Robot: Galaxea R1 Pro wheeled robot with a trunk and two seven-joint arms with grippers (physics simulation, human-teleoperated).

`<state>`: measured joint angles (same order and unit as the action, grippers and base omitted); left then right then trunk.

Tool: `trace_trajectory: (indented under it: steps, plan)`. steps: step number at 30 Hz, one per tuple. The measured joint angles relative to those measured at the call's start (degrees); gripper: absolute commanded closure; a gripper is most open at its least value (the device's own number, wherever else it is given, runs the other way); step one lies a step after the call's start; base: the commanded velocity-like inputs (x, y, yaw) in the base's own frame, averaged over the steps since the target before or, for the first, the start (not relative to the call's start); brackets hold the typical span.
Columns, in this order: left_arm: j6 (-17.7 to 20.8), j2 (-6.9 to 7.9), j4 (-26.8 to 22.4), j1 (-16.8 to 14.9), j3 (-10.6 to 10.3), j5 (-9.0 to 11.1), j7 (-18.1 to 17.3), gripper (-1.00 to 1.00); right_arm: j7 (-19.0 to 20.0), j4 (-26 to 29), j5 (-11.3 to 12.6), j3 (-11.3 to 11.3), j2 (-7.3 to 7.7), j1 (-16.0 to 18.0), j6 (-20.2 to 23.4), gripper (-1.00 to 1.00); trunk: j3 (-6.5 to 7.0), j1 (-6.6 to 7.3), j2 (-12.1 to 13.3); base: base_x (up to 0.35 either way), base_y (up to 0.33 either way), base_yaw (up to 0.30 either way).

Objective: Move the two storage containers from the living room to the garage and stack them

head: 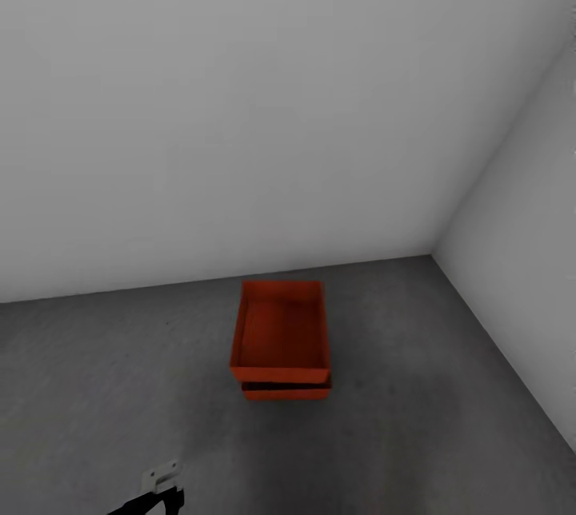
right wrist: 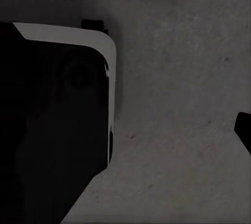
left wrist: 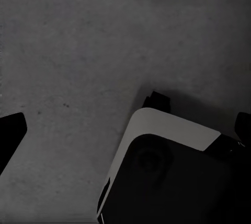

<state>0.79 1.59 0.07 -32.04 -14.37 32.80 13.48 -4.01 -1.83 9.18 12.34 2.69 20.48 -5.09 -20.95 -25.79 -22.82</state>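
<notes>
Bare room corner. Pale grey back wall point(head: 240, 99) fills the 12 o'clock side, side wall point(head: 528, 259) runs down at 3 o'clock; they meet at roughly 2 to 3 o'clock. Dark mottled concrete floor point(head: 96, 387) from 4 through 8 o'clock. Light flat, dim, soft shadows.

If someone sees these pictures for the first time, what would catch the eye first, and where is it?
The eye goes first to the two storage containers, bright orange-red, one stacked on the other with the upper one slightly askew, standing on the floor near the corner of the pale grey walls. Everything else is dull. In both wrist views, a dark robot base with a white edge sits over the same mottled concrete.
</notes>
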Motion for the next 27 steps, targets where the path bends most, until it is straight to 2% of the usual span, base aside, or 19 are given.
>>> trace_trajectory:
  steps: [13,23,27]
  plan:
    - [0.00,-0.33,0.01,0.00,0.02,0.00,-0.01,-1.00,-0.01,0.00,0.00,-0.06,-0.03,-0.03,0.07,-1.00,0.00,0.01,0.00,-0.323,0.000,0.000]
    - [0.01,-1.01,-0.03,1.07,0.01,0.00,-0.03,-1.00,0.00,-0.03,0.07,-0.06,-0.09,-0.08,0.09,-1.00,0.05,0.03,-0.01,-0.051,0.000,0.000]
    - [0.02,-1.24,-0.05,1.53,0.01,-0.05,-0.02,-1.00,0.05,-0.01,0.03,-0.02,-0.12,-1.38,0.02,-1.00,0.25,0.04,-0.01,-0.004,0.000,0.000]
